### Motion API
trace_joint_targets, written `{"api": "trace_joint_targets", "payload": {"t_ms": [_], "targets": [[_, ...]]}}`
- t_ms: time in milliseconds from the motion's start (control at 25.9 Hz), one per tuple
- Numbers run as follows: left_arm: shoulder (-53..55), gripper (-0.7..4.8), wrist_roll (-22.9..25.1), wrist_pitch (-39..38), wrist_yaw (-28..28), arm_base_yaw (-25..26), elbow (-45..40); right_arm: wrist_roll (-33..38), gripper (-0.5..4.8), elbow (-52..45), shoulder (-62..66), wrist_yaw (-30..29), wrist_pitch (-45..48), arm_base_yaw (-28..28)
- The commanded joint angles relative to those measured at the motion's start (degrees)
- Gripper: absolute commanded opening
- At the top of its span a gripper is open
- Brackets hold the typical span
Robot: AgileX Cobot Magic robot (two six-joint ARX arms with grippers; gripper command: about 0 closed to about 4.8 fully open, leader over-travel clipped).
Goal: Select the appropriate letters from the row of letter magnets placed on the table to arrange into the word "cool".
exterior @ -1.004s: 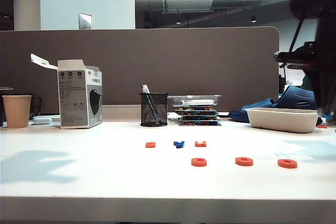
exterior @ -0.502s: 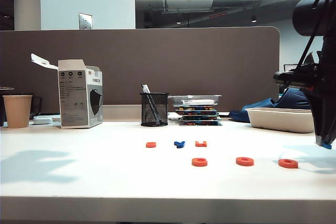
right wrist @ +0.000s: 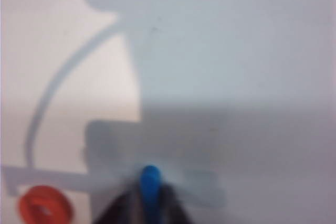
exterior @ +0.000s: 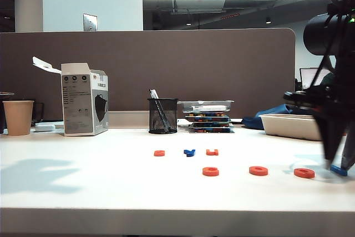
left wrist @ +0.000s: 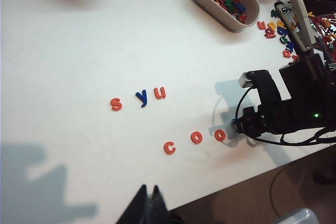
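Exterior view, left to right: on the white tabletop [exterior: 83, 192], a back row of three unused letters, the orange s [exterior: 159, 152], the dark blue y [exterior: 189, 152] and the orange u [exterior: 212, 151]; nearer the front edge, the orange c [exterior: 210, 171] and two orange o rings [exterior: 258, 170], [exterior: 303, 173]; at far right, the right pincer [exterior: 338, 166], low over the tabletop, its tips on either side of the light-blue l bar [exterior: 339, 170] just beside the last o. It is opening to let go. The left pincer [left wrist: 149, 205] hangs well clear, tips together, empty. Step in hand: placing the final letter. The next move likely calls for a straight lift.
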Motion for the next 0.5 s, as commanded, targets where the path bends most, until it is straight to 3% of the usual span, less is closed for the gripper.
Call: {"api": "trace_joint_targets", "payload": {"t_ms": [39,309,502], "targets": [[-0.24,-0.05,0.20,0.55,0.20,0.07,0.15,0.28,1.28,-0.24,0.33,-0.52,-0.44,0.04],[-0.24,-0.05,0.20,0.55,0.17,0.07,0.15,0.26,1.55,0.22,-0.79,-1.88,-0.87,0.04],[-0.24,-0.05,0.20,0.61,0.20,0.07,0.15,0.20,1.54,8.63,-3.19,-1.40,-4.55,-0.17]]}}
